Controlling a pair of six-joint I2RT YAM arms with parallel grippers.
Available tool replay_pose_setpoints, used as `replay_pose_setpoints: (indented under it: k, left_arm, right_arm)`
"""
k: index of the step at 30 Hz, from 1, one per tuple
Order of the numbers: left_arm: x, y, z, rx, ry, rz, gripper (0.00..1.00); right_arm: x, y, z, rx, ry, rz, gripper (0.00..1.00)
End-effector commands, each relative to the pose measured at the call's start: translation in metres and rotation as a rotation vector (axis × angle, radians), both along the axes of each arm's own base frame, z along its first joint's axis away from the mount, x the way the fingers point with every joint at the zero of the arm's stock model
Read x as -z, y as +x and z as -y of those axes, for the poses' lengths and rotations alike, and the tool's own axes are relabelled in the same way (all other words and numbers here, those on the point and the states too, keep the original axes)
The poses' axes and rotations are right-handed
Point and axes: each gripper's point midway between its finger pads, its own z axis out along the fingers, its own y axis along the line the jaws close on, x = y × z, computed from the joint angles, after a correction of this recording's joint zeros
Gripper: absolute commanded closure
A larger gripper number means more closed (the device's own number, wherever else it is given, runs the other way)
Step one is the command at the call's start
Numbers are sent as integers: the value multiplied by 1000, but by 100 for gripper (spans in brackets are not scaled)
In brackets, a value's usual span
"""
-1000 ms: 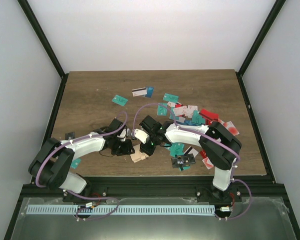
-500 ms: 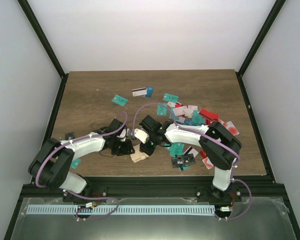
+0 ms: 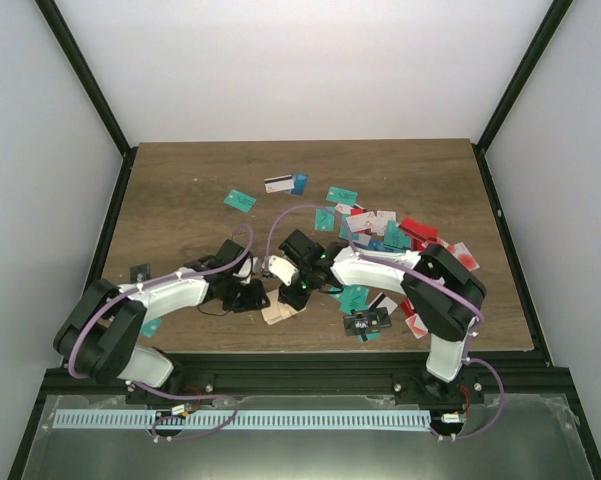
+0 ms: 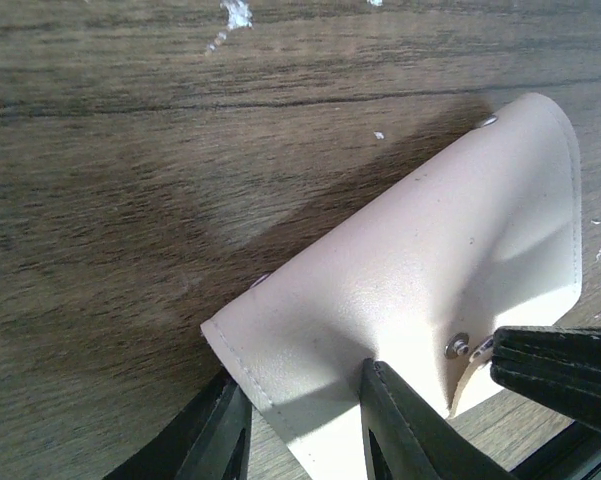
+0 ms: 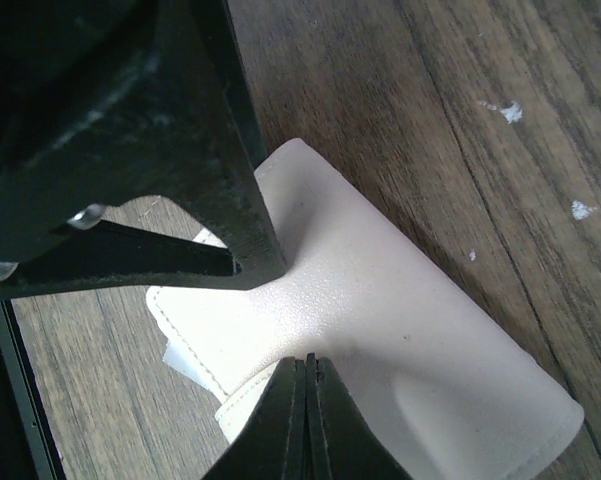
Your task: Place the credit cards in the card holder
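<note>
The beige card holder [image 3: 276, 314] lies on the wooden table near the front, between both arms. In the left wrist view my left gripper [image 4: 305, 420] is partly open at a corner of the card holder [image 4: 410, 270], one finger under its stitched edge and one on top. My right gripper [image 5: 305, 362] is shut, its tips pressed on the card holder [image 5: 380, 320] by the snap tab [image 4: 460, 347]. I cannot tell whether it pinches the tab. Credit cards [image 3: 380, 232] in teal, red, white and blue lie scattered behind and to the right.
Loose cards lie apart: a teal one [image 3: 239, 200], a white striped one [image 3: 277, 184], a dark one [image 3: 140, 271] at the left edge. A black object [image 3: 368, 322] rests on cards near the front right. Black frame posts flank the table.
Both wrists have shifted only very slightly over the holder. Both grips look unchanged.
</note>
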Motion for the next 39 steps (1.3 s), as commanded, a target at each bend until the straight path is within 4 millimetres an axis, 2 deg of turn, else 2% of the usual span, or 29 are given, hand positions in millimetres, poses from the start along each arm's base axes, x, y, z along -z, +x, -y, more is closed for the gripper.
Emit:
replay_pose_setpoints:
  k: [1, 5, 10, 18, 22, 25, 31, 35, 39]
  left_arm:
    - [6, -9, -7, -27, 5, -11, 67]
    - [-5, -4, -3, -44, -33, 30, 65]
    - [-16, 0, -1, -40, -51, 56, 61]
    - [-42, 6, -1, -20, -44, 113, 53]
    - [-55, 7, 2, 14, -62, 146, 52]
    - [-64, 6, 8, 45, -100, 161, 52]
    - [-56, 1, 23, 111, -166, 128, 55]
    - [-53, 4, 31, 138, -196, 121, 58]
    - [-47, 7, 36, 160, -195, 110, 61]
  right_arm:
    - [-17, 2, -9, 9, 57, 16, 99]
    - [-18, -1, -8, 6, 59, 11, 97]
    - [-20, 0, -8, 9, 58, 10, 88]
    - [-47, 9, -10, 74, 113, 48, 74]
    - [-54, 14, 1, 152, 133, 51, 73]
    - [-50, 16, 13, 216, 134, 42, 74]
    - [-26, 18, 33, 334, 86, -14, 76]
    - [-14, 17, 38, 358, 65, -44, 80]
    - [-12, 18, 34, 355, 80, -58, 84]
